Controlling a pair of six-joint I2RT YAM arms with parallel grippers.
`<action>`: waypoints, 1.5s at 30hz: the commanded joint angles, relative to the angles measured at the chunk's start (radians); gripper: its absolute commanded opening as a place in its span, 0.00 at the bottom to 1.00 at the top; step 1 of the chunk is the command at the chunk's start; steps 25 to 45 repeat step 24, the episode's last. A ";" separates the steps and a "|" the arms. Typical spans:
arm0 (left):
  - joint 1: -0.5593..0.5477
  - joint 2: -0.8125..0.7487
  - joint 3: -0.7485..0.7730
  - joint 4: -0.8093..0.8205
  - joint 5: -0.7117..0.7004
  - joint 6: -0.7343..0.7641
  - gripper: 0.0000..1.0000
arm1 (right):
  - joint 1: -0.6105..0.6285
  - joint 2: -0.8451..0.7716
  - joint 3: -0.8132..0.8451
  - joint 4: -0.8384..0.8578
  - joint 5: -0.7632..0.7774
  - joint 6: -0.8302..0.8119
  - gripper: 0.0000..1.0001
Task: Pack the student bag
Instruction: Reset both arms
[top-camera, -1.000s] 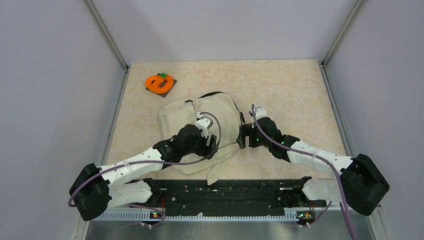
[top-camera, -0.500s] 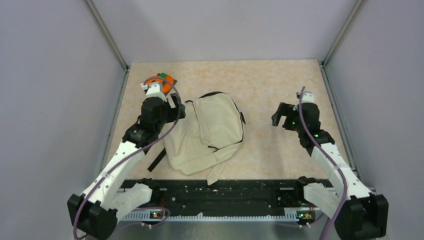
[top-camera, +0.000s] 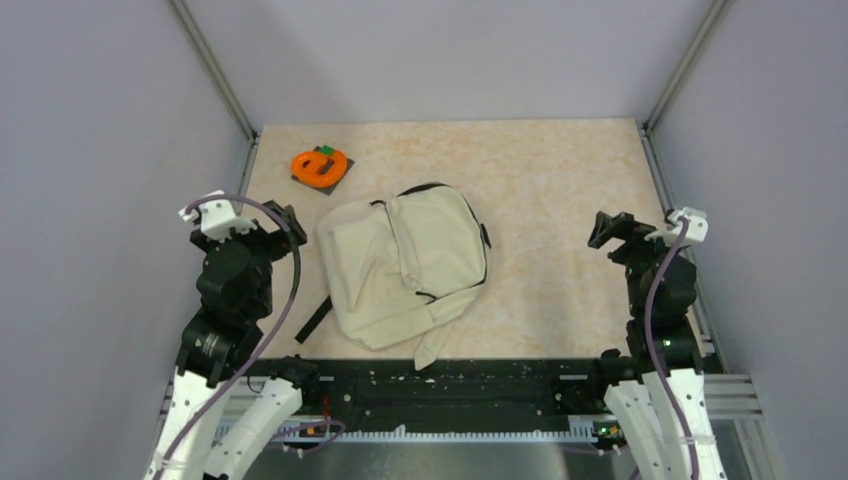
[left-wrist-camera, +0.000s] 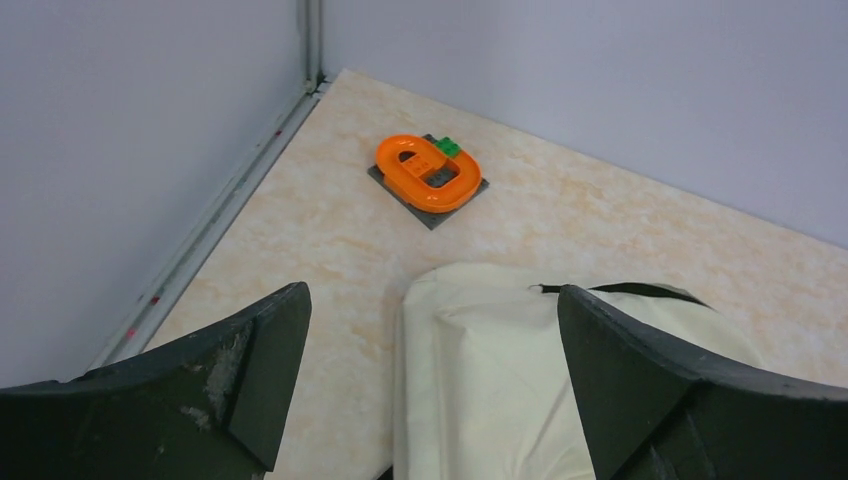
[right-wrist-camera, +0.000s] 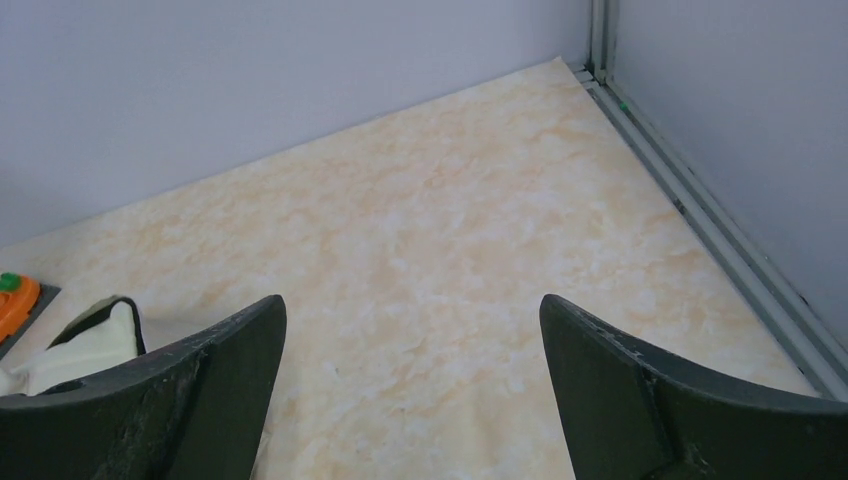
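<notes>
While the orange toy (top-camera: 320, 166) sits unpacked near the far-left corner, the student bag (top-camera: 405, 262) lies flat; left gripper (left-wrist-camera: 432, 300) and right gripper (right-wrist-camera: 412, 305) gape empty.

Top external: fixed, high above the near edge of the table (top-camera: 560, 180), looking down and forward, with the whole surface in frame from far off.

Left wrist: raised well above the table, faces the far-left corner between the spread jaws of the left gripper (left-wrist-camera: 430, 290).

Right wrist: raised, faces the far-right corner past the spread right gripper (right-wrist-camera: 410, 300).

Shared by all three views: student bag (top-camera: 405, 260) and orange ring toy (top-camera: 320, 165). The right wrist catches only slivers of them at its left edge.
</notes>
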 joint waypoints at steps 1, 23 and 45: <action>0.002 -0.082 -0.103 0.001 -0.091 0.090 0.98 | -0.003 -0.057 -0.048 0.065 0.056 -0.019 0.95; 0.002 -0.095 -0.129 0.009 -0.087 0.076 0.98 | -0.001 -0.041 0.019 0.006 0.109 0.037 0.99; 0.003 -0.094 -0.130 0.009 -0.086 0.076 0.98 | -0.002 -0.038 0.018 0.012 0.092 0.031 0.99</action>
